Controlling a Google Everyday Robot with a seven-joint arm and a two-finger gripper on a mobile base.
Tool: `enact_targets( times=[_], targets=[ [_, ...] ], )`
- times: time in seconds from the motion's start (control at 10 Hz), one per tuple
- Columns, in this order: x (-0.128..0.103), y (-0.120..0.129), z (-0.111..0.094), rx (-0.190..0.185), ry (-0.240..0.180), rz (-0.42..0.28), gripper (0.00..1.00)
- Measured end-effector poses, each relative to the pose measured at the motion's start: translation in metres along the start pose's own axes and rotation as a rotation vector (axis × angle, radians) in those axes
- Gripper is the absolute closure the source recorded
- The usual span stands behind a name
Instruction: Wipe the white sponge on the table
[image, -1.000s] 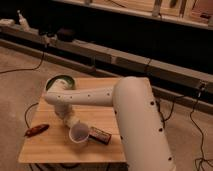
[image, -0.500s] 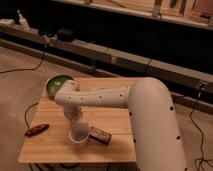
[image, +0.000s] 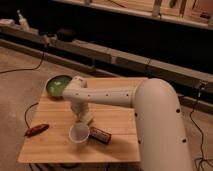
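The table (image: 55, 145) has a pale wooden plank top. My white arm reaches across it from the right and bends down at the wrist. The gripper (image: 82, 117) points down at the middle of the table, just behind the white round cup (image: 79, 134). A small off-white block, the white sponge (image: 89, 119), shows at the gripper's tip, right on the table top. The wrist hides most of it.
A green bowl (image: 56, 85) stands at the table's back left corner. A dark box (image: 100, 135) lies just right of the cup. A red-brown object (image: 37, 130) lies at the left edge. Cables run over the floor on the left, and a dark low shelf stands behind.
The arm's end has moved a short way over the table top, to just behind the cup. The cup, box and bowl have not moved.
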Motion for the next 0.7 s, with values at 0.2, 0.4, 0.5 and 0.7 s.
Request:
enact_targets(
  times=[0.2, 0.4, 0.5, 0.7],
  targets=[
    [0.019, 0.014, -0.001, 0.014, 0.039, -0.017, 0.94],
    [0.031, 0.028, 0.0, 0.019, 0.051, -0.028, 0.94],
    [0.035, 0.032, 0.003, 0.022, 0.043, -0.039, 0.94],
    [0.052, 0.033, 0.01, 0.029, 0.026, -0.077, 0.94]
  ],
)
